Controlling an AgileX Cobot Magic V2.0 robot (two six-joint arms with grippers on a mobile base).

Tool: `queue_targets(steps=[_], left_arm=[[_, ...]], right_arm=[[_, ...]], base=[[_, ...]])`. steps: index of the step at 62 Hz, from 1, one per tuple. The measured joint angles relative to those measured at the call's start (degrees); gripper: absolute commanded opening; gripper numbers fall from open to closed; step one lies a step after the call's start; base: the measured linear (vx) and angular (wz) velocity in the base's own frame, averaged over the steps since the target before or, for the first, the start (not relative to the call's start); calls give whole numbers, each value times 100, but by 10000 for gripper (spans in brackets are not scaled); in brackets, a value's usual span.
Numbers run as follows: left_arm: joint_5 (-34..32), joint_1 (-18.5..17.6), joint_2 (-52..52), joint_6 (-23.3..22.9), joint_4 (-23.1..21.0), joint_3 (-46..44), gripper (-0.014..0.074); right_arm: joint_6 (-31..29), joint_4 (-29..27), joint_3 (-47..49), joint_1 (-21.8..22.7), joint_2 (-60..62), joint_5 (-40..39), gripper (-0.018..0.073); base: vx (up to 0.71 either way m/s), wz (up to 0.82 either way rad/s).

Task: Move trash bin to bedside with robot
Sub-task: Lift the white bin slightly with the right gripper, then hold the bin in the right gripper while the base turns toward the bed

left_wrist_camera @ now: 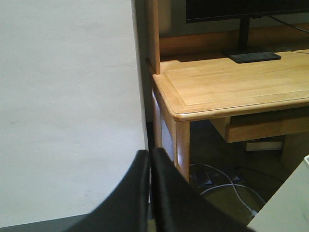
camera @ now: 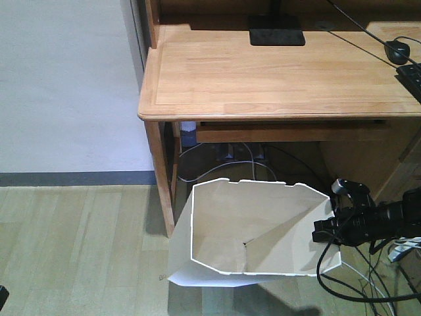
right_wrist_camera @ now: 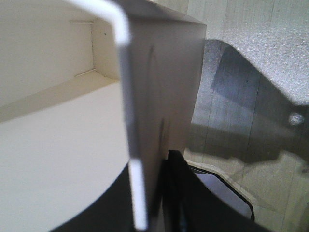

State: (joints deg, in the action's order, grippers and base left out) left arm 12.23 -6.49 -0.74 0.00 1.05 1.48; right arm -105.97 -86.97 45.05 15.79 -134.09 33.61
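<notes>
The white trash bin (camera: 250,230) is held up off the floor in front of the desk, tilted, its open top facing up. My right gripper (camera: 327,232) is shut on the bin's right wall at the rim. In the right wrist view one finger is inside and one outside the thin wall (right_wrist_camera: 145,145). My left gripper (left_wrist_camera: 150,157) is shut and empty, held up and pointing toward the desk's left corner; a corner of the bin (left_wrist_camera: 289,203) shows at its lower right. The bed is out of view.
A light-wood desk (camera: 276,72) stands behind the bin, with a monitor base (camera: 276,29), a mouse (camera: 397,51) and a keyboard edge (camera: 413,79). Its left leg (camera: 160,178) is close to the bin. Loose cables (camera: 230,164) lie under it. A white wall (camera: 66,85) is at left.
</notes>
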Motion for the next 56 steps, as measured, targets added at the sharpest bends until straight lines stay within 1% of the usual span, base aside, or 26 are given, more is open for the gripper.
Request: queue_targets(steps=[14, 27, 56], left_arm=[[0, 0, 0, 0, 0, 0, -6], [0, 0, 0, 0, 0, 0, -6], [0, 0, 0, 0, 0, 0, -6]], right_arm=[[0, -16, 0, 5, 0, -12, -5], [0, -16, 0, 5, 0, -12, -5], [0, -6, 0, 5, 0, 6, -5]], base=[[-4, 16], [-6, 33], [-2, 57]])
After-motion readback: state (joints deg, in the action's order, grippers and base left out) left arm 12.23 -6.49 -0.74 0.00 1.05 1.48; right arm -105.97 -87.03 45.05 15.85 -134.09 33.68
